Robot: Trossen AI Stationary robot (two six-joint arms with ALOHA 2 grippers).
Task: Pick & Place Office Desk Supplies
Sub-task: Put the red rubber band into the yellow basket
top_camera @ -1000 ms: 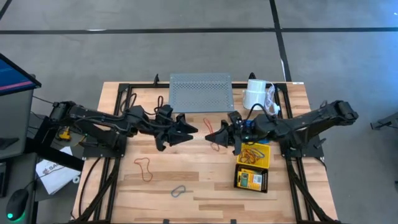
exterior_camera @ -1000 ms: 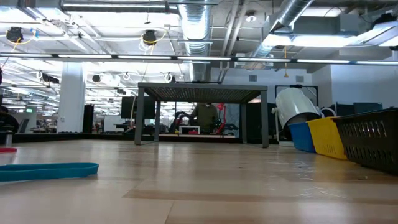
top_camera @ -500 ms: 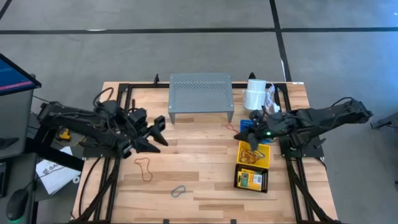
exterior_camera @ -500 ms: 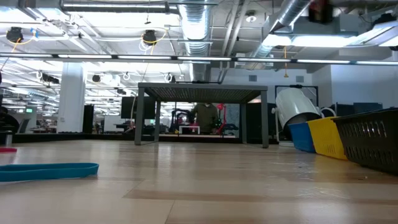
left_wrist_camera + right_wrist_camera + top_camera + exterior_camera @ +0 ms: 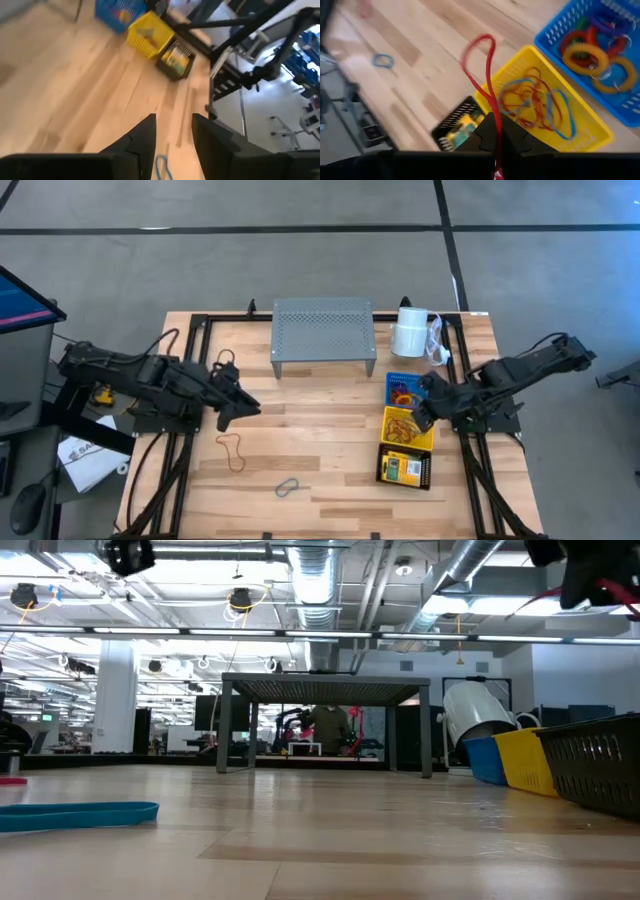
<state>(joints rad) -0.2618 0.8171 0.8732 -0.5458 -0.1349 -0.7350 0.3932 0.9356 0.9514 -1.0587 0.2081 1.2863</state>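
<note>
The right tool (image 5: 492, 137) is clamped shut on a red loop (image 5: 479, 65), held over the yellow basket (image 5: 408, 428), presumably for dropping among the loops there. The left tool (image 5: 172, 137), half parted and empty, hangs near the counter (image 5: 320, 420) edge; open board lies between.

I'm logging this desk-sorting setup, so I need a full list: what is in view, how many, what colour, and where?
Blue basket: one, right side, holds coloured rings.
Yellow basket: one, beside the blue, holds loops.
Black basket: one, nearest the front, holds a crayon box.
Red loop: one, in the right gripper.
Orange loop: one, front left.
Blue loop: one, front centre.
Metal shelf: one, grey, back centre.
Hollow cylinder: one, white, back right.
Left gripper: empty, left side.
Right gripper: shut, over the yellow basket.
</note>
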